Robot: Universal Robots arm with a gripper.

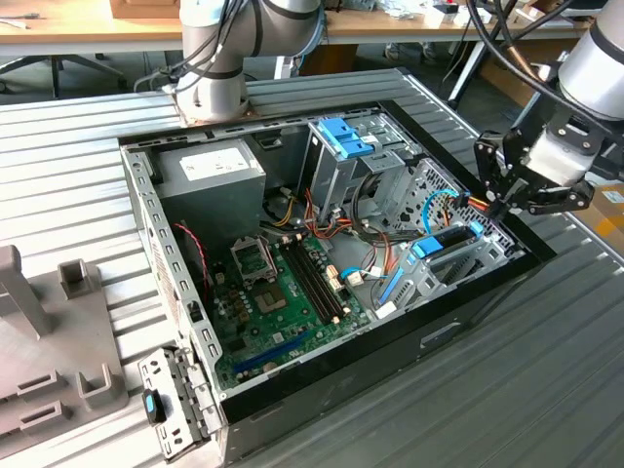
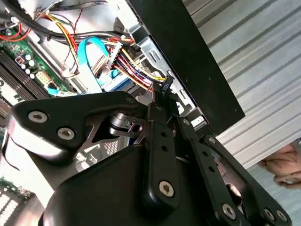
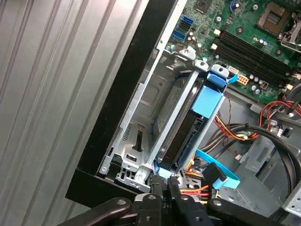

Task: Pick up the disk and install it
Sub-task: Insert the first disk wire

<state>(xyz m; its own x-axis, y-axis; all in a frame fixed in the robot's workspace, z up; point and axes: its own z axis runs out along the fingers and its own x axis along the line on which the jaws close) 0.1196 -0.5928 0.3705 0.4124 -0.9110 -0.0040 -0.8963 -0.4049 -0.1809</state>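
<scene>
- Disk (image 3: 181,136) stands on edge in the metal drive bay (image 3: 141,101) at the corner of the open computer case (image 1: 409,327), its blue carrier rail uppermost in the first wrist view
- gripper (image 3: 164,186) sits at the disk's near end, jaws drawn close together, tips on the coloured wires' black plug
- in the exterior view the gripper (image 1: 495,203) hangs over the case's right wall, beside the drive bay

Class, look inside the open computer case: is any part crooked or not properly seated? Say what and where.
The disk leans at a slant in the metal drive bay beside the case's black wall, with one long edge raised instead of lying flat. The claw is at its end.
</scene>
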